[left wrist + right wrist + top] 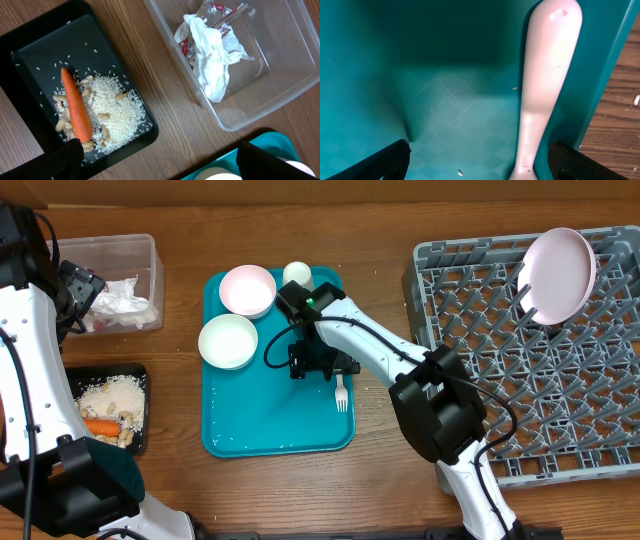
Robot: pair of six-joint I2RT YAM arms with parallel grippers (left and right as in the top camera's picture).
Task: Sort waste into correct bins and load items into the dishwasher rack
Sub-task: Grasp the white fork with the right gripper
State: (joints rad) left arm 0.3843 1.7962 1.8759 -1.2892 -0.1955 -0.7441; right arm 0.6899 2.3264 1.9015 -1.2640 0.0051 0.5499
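My right gripper [320,362] is open low over the teal tray. In the right wrist view the slim pale fork [545,75] lies between its fingers [480,162], close to the right finger and the tray's rim. The fork [341,393] lies at the tray's right edge. A pink bowl, a white bowl [247,289] [228,341] and a small cup [296,274] stand on the tray. The pink plate [560,273] stands in the grey rack [600,430]. My left gripper [157,162] is open and empty, above the table between the bins. Napkins [212,55] and a red-and-white wrapper [220,12] lie in the clear tub [280,100]. The carrot [75,105], rice and peanuts [117,107] lie in the black tray [40,45].
The teal tray [250,430] sits mid-table between the bins on the left and the rack on the right. The clear tub [150,250] is at the back left, the black tray [140,375] in front of it. The right arm stretches across the tray.
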